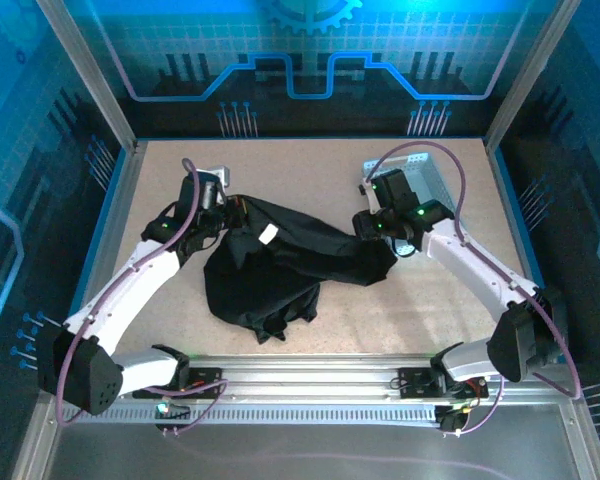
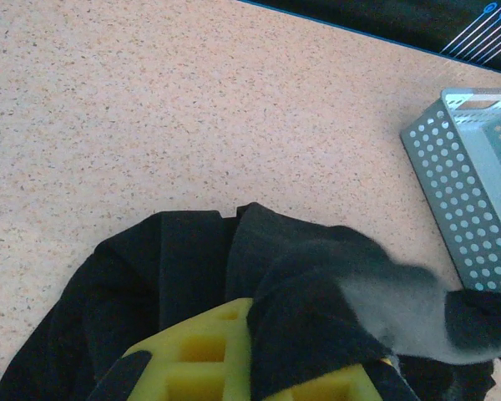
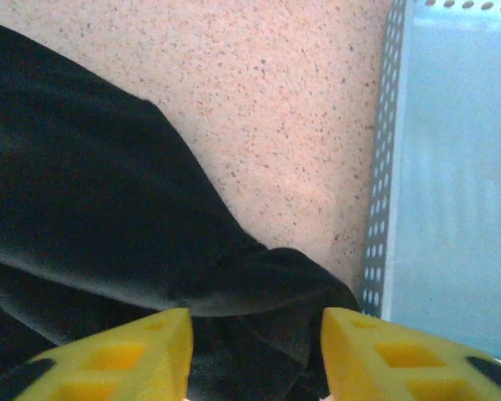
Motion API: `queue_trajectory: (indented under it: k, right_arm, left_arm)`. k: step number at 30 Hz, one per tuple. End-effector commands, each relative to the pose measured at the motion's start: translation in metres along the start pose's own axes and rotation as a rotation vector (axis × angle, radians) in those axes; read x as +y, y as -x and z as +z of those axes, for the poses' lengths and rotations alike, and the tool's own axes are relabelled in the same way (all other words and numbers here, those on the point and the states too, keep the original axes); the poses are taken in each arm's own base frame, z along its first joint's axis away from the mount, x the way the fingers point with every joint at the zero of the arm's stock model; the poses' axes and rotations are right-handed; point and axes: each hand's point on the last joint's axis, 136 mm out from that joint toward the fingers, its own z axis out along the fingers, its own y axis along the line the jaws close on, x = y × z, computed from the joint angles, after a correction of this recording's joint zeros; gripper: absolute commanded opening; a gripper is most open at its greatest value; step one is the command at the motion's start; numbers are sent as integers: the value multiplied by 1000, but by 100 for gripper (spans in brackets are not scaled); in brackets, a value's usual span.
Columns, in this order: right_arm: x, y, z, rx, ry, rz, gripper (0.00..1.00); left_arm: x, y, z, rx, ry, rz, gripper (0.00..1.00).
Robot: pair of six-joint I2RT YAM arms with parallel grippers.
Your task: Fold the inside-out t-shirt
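Note:
The inside-out t-shirt (image 1: 280,265) lies crumpled in a black heap in the middle of the table, its small white label (image 1: 269,235) facing up. My left gripper (image 1: 223,205) is at the shirt's far left corner. In the left wrist view it (image 2: 259,326) is shut on a thick fold of the black fabric (image 2: 317,309), which wraps over its yellow fingers (image 2: 196,355). My right gripper (image 1: 372,228) is at the shirt's right end. Its yellow fingers (image 3: 142,351) stand apart, open, with loose black cloth (image 3: 259,292) between them, above the table.
A light grey perforated tray (image 1: 435,180) sits at the back right, just behind my right gripper; its wall (image 3: 382,184) is close to the right finger. The same tray (image 2: 472,175) appears at the right of the left wrist view. Speckled tabletop (image 1: 310,170) lies beyond the shirt.

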Motion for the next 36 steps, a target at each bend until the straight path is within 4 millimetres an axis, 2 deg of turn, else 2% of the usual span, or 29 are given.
queue_trajectory:
  k: [1,5,9,11,16,20,24,28,31,32,36]
  right_arm:
    - [15,11,-3,-71,-17,-60,54]
    - [68,1,1,-99,117,-225,57]
    - [119,-32,25,-45,255,-351,56]
    - [131,-44,42,-16,280,-368,56]
    - [123,-41,86,32,178,-344,58]
    - [92,-28,115,32,39,-267,64]
    - [67,-23,138,59,-43,-219,67]
    - [58,-16,154,72,-108,-233,67]
    - [63,-11,162,79,-80,-222,52]
    - [63,-9,162,80,-87,-223,44]
    - [64,-4,145,49,-66,-228,12]
  left_arm:
    - [-10,9,-1,-28,-60,-23,0]
    - [-11,10,6,-24,-64,-31,0]
    - [-14,16,12,-25,-65,-35,0]
    - [-15,19,13,-25,-67,-29,0]
    - [-14,24,14,-33,-59,-25,0]
    - [-15,26,13,-37,-66,-32,0]
    - [-15,26,10,-42,-71,-30,0]
    - [-15,27,11,-42,-72,-28,0]
    - [-14,27,15,-35,-66,-30,0]
    - [-13,27,17,-33,-63,-30,0]
    - [-8,31,23,-27,-38,-28,0]
